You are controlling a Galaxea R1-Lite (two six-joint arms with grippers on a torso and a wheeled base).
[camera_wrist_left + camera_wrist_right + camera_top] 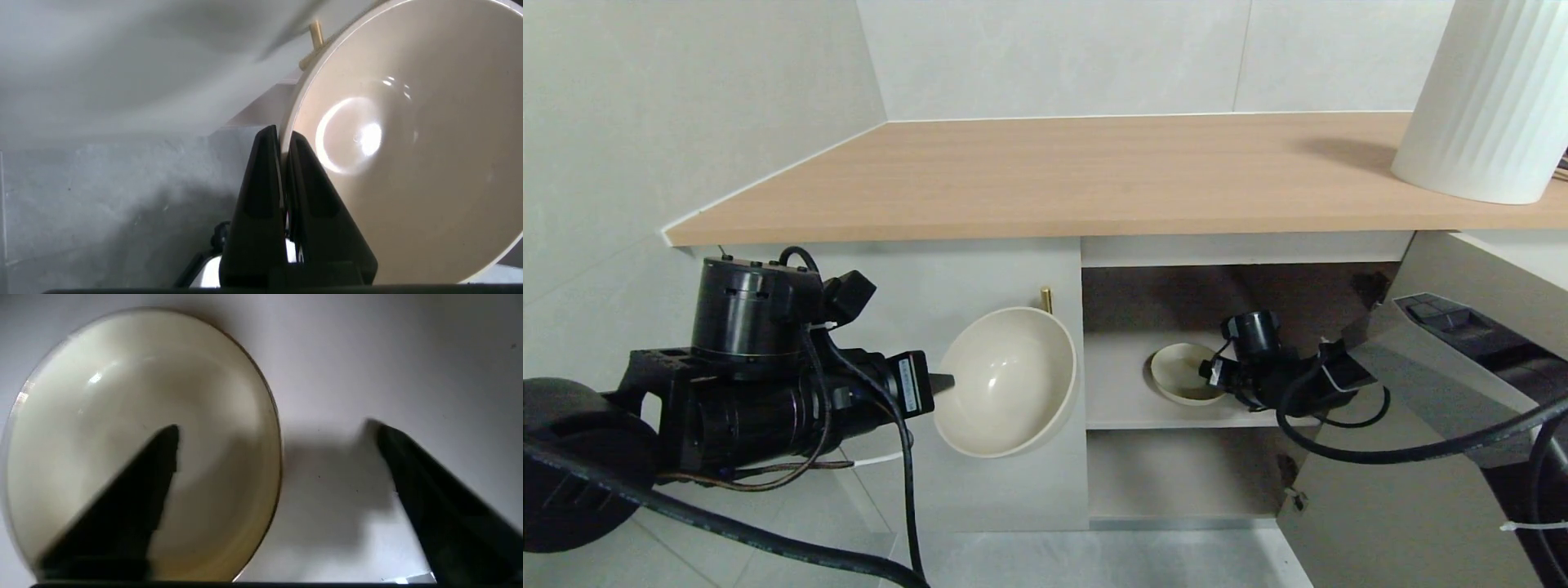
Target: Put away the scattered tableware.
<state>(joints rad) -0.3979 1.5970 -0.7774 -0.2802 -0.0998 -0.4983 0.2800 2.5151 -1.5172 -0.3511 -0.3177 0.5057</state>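
Observation:
My left gripper [943,381] is shut on the rim of a large cream bowl [1005,382], held tilted in the air before the closed left cabinet door. In the left wrist view the two fingers [265,175] pinch the bowl's rim [392,139]. Inside the open cabinet, a small cream dish [1180,371] rests on the middle shelf [1119,400]. My right gripper [1207,369] is open at that dish's near edge. In the right wrist view one finger hangs over the dish [139,441] and the other over bare shelf; the gripper [274,453] holds nothing.
A wooden countertop [1078,171] runs above the cabinet, with a tall white ribbed vase [1486,98] at its right end. The right cabinet door [1421,425] stands swung open toward me. A brass bar handle is on the closed left door. A lower shelf [1176,482] lies beneath.

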